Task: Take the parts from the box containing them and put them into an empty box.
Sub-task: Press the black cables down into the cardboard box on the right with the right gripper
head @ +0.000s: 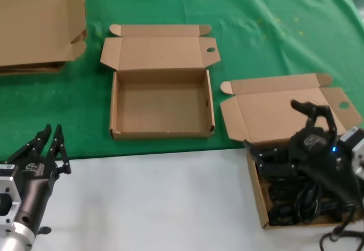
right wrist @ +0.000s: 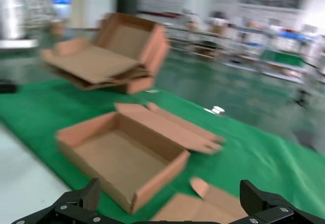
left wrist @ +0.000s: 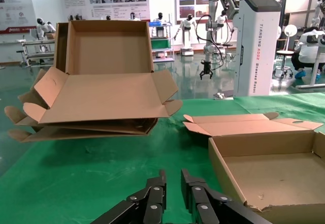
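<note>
The empty box [head: 162, 106] lies open on the green cloth at the middle, its lid folded back; its floor also shows in the left wrist view [left wrist: 269, 170] and the right wrist view [right wrist: 122, 155]. At the right stands the box containing them [head: 259, 197], with black parts [head: 290, 202] inside and its lid [head: 278, 114] back. My right gripper [head: 311, 111] hangs over that box, open wide, and nothing sits between its fingers [right wrist: 170, 196]. My left gripper [head: 49, 137] waits low at the front left, slightly open, with nothing [left wrist: 173, 181] between its fingers.
A stack of open cardboard [head: 40, 23] boxes sits at the far left of the cloth [left wrist: 101, 92]. Green cloth [head: 256, 40] covers the back of the table and a white surface [head: 159, 200] the front. Cables trail by the right arm [head: 341, 234].
</note>
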